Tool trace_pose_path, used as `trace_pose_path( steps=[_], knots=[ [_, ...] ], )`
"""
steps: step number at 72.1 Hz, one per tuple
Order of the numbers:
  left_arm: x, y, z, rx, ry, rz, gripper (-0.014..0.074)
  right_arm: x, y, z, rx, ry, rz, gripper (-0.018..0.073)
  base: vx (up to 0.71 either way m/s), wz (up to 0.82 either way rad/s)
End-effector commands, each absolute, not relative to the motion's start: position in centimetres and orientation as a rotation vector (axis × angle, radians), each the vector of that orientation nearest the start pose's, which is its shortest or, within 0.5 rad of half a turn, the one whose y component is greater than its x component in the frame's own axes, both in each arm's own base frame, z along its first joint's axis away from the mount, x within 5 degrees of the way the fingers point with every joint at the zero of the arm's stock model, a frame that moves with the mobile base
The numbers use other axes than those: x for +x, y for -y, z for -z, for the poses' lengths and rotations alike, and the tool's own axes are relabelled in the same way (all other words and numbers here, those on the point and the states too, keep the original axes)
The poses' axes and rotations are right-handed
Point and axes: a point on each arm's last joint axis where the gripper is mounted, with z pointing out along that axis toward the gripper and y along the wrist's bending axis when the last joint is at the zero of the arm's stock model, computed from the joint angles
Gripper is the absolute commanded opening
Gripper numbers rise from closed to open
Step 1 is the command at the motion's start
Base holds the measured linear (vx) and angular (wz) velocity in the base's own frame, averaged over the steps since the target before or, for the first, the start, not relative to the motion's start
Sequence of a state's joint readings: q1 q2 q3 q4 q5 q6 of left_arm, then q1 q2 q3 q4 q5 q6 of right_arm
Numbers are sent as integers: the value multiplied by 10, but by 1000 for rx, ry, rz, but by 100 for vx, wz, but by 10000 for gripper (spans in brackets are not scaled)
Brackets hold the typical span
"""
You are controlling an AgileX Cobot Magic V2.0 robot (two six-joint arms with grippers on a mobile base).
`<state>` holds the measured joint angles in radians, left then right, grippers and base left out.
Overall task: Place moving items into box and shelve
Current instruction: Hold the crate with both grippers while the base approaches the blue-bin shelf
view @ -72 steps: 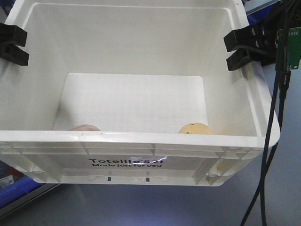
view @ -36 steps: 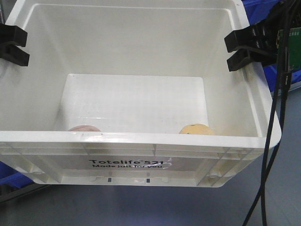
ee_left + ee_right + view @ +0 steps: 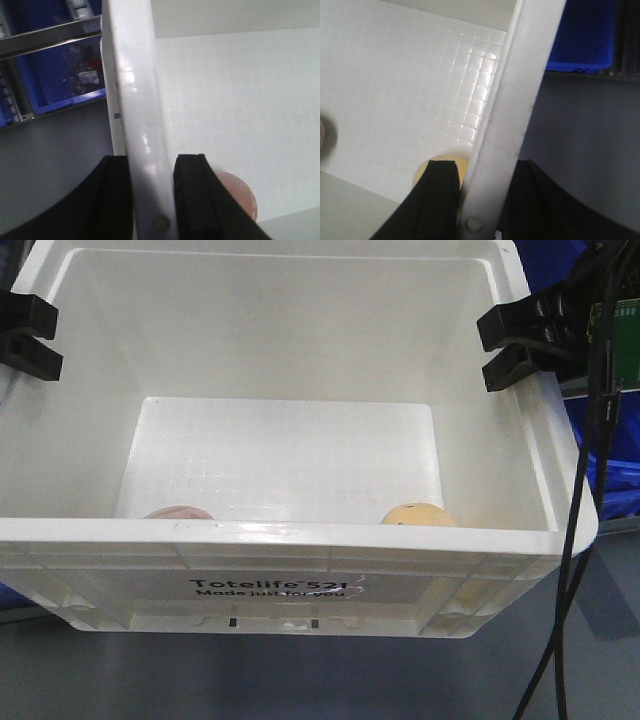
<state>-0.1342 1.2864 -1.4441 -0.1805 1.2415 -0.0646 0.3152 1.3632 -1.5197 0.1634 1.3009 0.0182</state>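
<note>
Box (image 3: pixel 300 570) is held by both side rims: left fingers (image 3: pixel 25 335) and right fingers (image 3: pixel 520 345) each pinch a rim wall. The 2 moving items, pink (image 3: pixel 178 512) and yellow (image 3: pixel 417 514), lie inside against the box's front wall. Risk: thin rim holds may slip, tilting the box if the arms move unevenly.

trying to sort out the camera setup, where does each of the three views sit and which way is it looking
Front view: sits above the near side of the box, looking down into it; left gripper and right gripper clamp its side rims.
Left wrist view: on the left arm, looking down along the rim between its fingers; pinkish-tan item inside.
Right wrist view: on the right arm, looking along the other rim past its fingers; pale yellow item below.
Shared: every view shows the box; each item also appears in the front view.
</note>
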Motion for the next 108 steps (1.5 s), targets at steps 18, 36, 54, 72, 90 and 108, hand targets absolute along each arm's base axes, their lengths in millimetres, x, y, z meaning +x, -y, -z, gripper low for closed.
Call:
trace_pose_path(
  steps=[18,36,54,72,90,108],
  knots=[
    [234,48,-442,73,-2376,348,-17,232,-93,-435,-420,-2498,-375,-12,6,57],
    [234,48,-442,73,-2377,348,-17,232,-93,-435,-420,-2498,-375,-12,12,42],
    [234,48,-442,73,-2377,348,-17,232,-93,-435,-420,-2498,-375,-12,16,29],
    [234,48,-442,73,-2377,348,-17,232,-93,-435,-420,-2498,-375,-12,19,15],
    [234,48,-442,73,-2377,348,-17,232,-93,-435,-420,-2498,-375,-12,21,1],
    [234,48,-442,73,-2377,348,-17,232,-93,-435,-420,-2498,-375,-12,20,-9]
  ],
)
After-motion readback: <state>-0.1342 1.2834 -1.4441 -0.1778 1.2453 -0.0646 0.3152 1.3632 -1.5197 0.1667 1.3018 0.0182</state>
